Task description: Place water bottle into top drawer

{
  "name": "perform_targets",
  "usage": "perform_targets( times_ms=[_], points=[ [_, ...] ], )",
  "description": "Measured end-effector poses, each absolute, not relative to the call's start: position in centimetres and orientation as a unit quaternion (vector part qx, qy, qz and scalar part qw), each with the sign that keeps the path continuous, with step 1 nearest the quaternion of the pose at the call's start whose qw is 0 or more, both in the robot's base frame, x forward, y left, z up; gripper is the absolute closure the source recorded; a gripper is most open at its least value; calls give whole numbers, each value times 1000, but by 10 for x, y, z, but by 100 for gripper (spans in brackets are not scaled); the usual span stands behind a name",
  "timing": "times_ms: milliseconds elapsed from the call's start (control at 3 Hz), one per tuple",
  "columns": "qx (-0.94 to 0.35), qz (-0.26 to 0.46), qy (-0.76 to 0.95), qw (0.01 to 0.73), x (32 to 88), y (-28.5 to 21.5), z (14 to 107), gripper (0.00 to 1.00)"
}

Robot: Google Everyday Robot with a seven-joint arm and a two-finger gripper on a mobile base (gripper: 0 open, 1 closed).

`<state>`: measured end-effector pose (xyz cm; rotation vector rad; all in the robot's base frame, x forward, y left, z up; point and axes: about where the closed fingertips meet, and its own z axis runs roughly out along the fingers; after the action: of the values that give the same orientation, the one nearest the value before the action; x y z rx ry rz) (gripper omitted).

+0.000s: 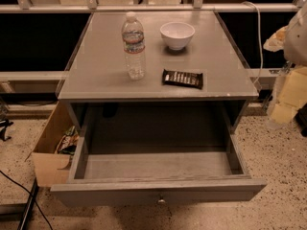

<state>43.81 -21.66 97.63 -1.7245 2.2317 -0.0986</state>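
Robot's gripper (287, 96) hangs well right of the water bottle (134, 46), state I cannot tell, and that tall bottle, upright behind the open top drawer (158, 166), could topple if a sideways reach clips the white bowl (177, 34) beside it

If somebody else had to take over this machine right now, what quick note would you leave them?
Gripper: at the view's right edge, beside the table, well clear of the bottle.
Bottle: upright on the tabletop, left of the bowl, with the snack bar in front to its right.
Drawer: pulled open below the tabletop.
Done: the drawer is open.
Left: reach the bottle, grasp it, lower it into the drawer.
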Motion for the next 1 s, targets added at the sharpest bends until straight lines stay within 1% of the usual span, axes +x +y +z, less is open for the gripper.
perform_targets(
  times_ms=[333, 1000],
  points=[
    [-603, -37, 780, 162, 438, -216, 978, 0],
    [-610, -63, 769, 182, 454, -174, 961, 0]
  ],
)
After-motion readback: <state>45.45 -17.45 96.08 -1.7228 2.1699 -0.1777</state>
